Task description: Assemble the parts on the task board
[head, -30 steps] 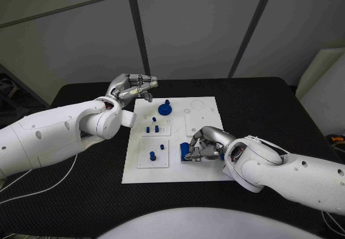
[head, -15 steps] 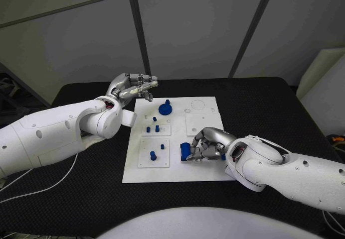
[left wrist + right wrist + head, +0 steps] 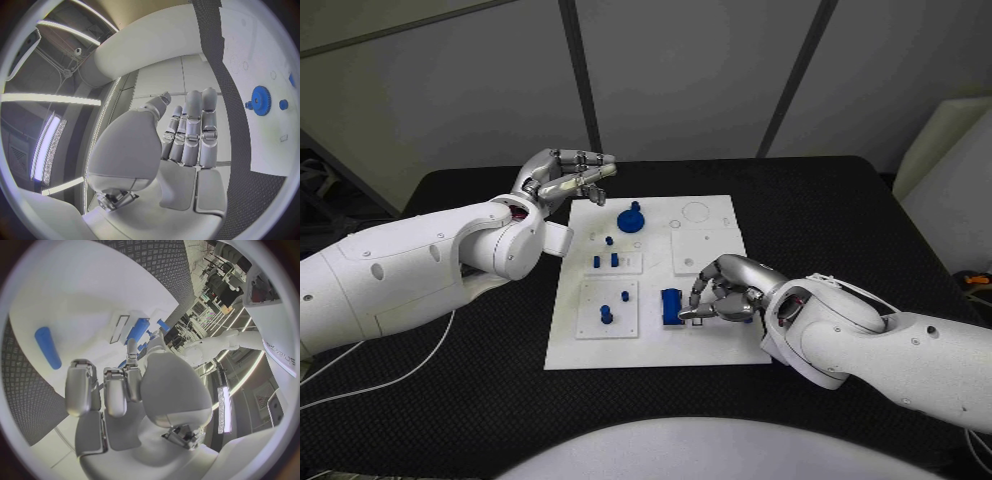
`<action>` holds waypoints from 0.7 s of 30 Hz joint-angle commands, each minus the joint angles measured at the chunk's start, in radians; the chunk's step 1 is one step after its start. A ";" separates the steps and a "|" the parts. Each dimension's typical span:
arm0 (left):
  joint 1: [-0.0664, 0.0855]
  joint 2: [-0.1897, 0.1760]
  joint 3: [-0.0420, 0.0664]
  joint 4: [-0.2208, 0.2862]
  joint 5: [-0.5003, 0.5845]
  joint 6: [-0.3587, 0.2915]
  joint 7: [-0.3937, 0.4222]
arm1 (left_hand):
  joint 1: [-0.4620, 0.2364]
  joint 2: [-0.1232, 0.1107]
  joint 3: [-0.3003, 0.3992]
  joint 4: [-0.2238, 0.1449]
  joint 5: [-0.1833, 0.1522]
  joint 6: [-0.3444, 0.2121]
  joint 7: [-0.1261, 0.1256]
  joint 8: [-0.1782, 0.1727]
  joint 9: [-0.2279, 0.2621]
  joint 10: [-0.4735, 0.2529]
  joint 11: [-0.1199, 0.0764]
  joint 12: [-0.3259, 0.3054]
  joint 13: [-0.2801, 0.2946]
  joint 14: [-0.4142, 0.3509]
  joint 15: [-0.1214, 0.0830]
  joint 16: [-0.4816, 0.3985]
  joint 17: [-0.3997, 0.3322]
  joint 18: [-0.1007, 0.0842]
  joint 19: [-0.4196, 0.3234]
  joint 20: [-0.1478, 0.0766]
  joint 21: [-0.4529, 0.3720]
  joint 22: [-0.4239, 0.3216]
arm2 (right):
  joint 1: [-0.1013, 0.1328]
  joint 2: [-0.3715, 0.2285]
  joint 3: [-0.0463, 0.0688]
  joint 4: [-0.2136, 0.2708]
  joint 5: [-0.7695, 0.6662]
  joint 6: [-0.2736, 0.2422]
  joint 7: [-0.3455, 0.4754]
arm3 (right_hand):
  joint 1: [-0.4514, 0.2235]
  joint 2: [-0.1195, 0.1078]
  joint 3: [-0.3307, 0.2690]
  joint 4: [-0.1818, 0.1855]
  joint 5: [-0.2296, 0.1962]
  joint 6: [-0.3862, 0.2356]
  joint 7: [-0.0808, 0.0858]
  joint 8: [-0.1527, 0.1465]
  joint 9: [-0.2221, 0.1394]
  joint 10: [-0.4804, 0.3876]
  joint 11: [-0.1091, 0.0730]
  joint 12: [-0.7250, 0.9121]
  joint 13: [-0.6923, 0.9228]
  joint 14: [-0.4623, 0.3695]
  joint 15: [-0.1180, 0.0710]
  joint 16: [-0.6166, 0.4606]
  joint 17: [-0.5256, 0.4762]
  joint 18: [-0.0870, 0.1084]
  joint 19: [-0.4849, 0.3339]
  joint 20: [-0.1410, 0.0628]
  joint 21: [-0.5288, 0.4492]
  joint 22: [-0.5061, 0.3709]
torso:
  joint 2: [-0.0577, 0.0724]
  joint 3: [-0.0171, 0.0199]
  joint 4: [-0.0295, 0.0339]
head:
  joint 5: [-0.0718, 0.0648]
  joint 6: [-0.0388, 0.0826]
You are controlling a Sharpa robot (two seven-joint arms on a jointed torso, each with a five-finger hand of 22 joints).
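A: What changed near us?
B: The right robot hand has shifted slightly right at the task board's five o'clock, fingers curled beside the blue block; whether it pinches anything, I cannot tell.
A: Farther off?
B: The left robot hand stays spread at eleven o'clock, holding nothing; the gear waits.

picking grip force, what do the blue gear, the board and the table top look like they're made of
Gear: probably moulded or printed plastic; uniform matte blue, no metallic glint. Board: looks like matte white plastic or painted plate, flat with shallow recesses; cannot tell which. Table: black, with a fine woven or embossed texture in the right wrist view, possibly a rubber or fabric mat.
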 commanded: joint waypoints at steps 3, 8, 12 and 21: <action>0.001 0.000 0.001 -0.001 0.001 0.009 0.004 | 0.007 0.003 -0.004 -0.001 0.004 -0.005 0.002 -0.001 0.000 -0.005 -0.002 0.006 -0.001 -0.006 0.001 0.002 -0.002 -0.019 -0.002 0.006 -0.004 -0.002 | 0.002 -0.057 0.001 0.014 0.152 -0.099 0.090 | 0.063 0.038 0.023 -0.022 0.110 -0.054 0.025 -0.077 -0.038 -0.022 0.020 -0.035 0.077 0.095 0.023 -0.009 0.213 -0.002 -0.014 0.013 -0.017 0.070 | -0.003 0.0005 -0.0027 | -0.004 0.002; -0.002 -0.001 0.001 -0.003 0.001 0.008 0.004 | 0.007 0.003 -0.004 -0.001 0.004 -0.005 0.002 -0.001 0.000 -0.005 -0.002 0.006 -0.001 -0.006 0.001 0.002 -0.002 -0.019 -0.002 0.006 -0.004 -0.002 | 0.003 -0.130 0.002 0.027 0.180 -0.060 0.088 | 0.118 0.074 0.052 -0.044 0.198 -0.034 0.041 -0.172 -0.106 -0.040 0.032 -0.076 0.047 0.093 0.035 -0.013 0.206 0.000 -0.019 0.027 -0.025 0.063 | -0.006 0.0010 -0.0050 | -0.007 0.002; -0.002 -0.001 0.000 -0.004 0.001 0.007 0.004 | 0.008 0.004 -0.004 -0.002 0.004 -0.005 0.002 -0.001 0.000 -0.006 -0.002 0.007 -0.001 -0.006 0.002 0.002 -0.002 -0.019 -0.002 0.006 -0.004 -0.002 | 0.003 -0.171 0.002 0.031 0.111 -0.028 0.046 | 0.121 0.077 0.054 -0.041 0.200 0.002 0.037 -0.206 -0.138 -0.039 0.029 -0.087 0.040 0.093 0.033 -0.013 0.207 0.000 -0.018 0.028 -0.024 0.065 | -0.004 0.0014 -0.0071 | -0.018 0.006; -0.007 -0.002 0.000 -0.004 0.001 0.008 0.004 | 0.008 0.004 -0.004 -0.002 0.004 -0.005 0.002 -0.001 0.000 -0.006 -0.002 0.007 -0.001 -0.006 0.002 0.002 -0.002 -0.019 -0.002 0.006 -0.004 -0.002 | 0.002 -0.203 0.002 0.035 -0.059 -0.001 -0.064 | 0.109 0.059 0.042 -0.031 0.239 0.064 0.024 -0.227 -0.159 -0.022 0.019 -0.073 0.052 0.095 0.026 -0.010 0.214 -0.005 -0.003 0.022 -0.007 0.085 | -0.003 0.0069 -0.0123 | -0.036 0.006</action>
